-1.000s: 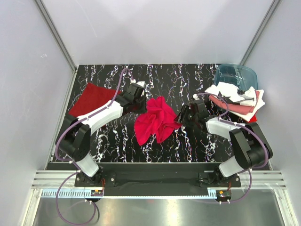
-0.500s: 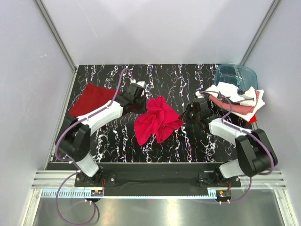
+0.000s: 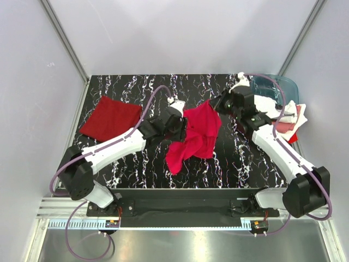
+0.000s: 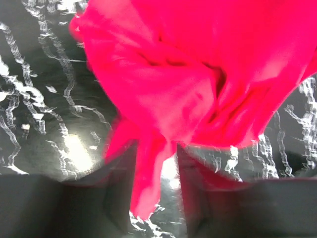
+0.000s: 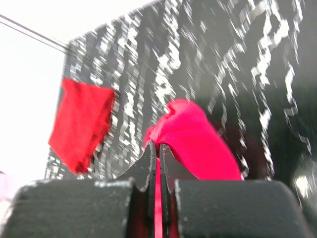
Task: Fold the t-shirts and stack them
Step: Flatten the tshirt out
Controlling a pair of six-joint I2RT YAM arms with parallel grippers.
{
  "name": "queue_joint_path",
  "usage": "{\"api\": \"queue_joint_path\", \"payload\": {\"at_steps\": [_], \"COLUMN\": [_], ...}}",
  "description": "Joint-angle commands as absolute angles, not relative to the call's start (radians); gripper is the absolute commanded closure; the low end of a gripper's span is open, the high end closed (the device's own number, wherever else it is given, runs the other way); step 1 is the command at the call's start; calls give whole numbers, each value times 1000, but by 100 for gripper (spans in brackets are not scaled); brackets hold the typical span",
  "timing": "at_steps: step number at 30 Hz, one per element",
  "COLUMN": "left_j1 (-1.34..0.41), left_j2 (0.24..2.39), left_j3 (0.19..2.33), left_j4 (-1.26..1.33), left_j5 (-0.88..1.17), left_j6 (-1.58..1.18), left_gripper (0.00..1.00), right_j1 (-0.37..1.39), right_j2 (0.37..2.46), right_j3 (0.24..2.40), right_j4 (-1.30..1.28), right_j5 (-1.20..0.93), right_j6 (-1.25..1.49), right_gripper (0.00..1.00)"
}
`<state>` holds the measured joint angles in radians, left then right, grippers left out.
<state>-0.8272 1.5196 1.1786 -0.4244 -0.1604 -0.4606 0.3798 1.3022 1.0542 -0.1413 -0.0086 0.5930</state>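
Hanging in crumpled folds above the middle of the bench, the bright crimson cloth t-shirt (image 3: 195,136) is between the two arms. Its top corner is raised toward the far right and its lower tail droops toward the near edge. The right pincer (image 3: 214,103) is clenched on that top corner. In its wrist view the two dark fingers (image 5: 143,168) stand almost together, pinching a thin band of crimson cloth, and the rest of the shirt bulges beyond them. The left pincer (image 3: 179,121) meets the shirt's left edge. Its own blurred view shows a strip of the soft fabric running down between its fingers (image 4: 116,193), loose there. Well apart on the far left lies the darker red t-shirt (image 3: 109,116), folded flat into a rough square. At the far right a loose pile of white, salmon pink and red t-shirts (image 3: 278,117) rests just beside the translucent blue-teal plastic tub (image 3: 275,87). The bench (image 3: 229,158) is glossy black with white marbled veins.
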Motion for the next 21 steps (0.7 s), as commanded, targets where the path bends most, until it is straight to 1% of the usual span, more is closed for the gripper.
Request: {"api": "queue_joint_path", "payload": {"at_steps": [1,2,5,9,13,18,21], "left_j1": [-833,-831,-833,-831,-848,-861,-862], "left_j2": [1447,1436,1402,1378,1413,1492,1548], "left_j3": [1197,1187,1151,1101,1091,1138,1161], "left_j4": [-356,-344,-295,-206,-118,-92,-101], "left_j5": [-169,-167,-170,-114,-25,-20,-83], "left_j6": [-439,-439,-436,-414,-367,-325,-310], "left_gripper": [43,31,22,21,21,21,21], "right_j1": [383,382,382,383,382,383,383], "right_j2": [1315,1318,1315,1267,1232,1230,1235], "right_j3": [1158,1169,1207,1131,1108,1095,1089], "right_j4": [-147,-141,-147,-97,-104,-98,-97], "right_j5": [-29,-49,-147,-181,-178,-210,-224], "right_j6": [552,549,535,566,566,575,580], "right_gripper": [100,100,100,100,100,100,100]}}
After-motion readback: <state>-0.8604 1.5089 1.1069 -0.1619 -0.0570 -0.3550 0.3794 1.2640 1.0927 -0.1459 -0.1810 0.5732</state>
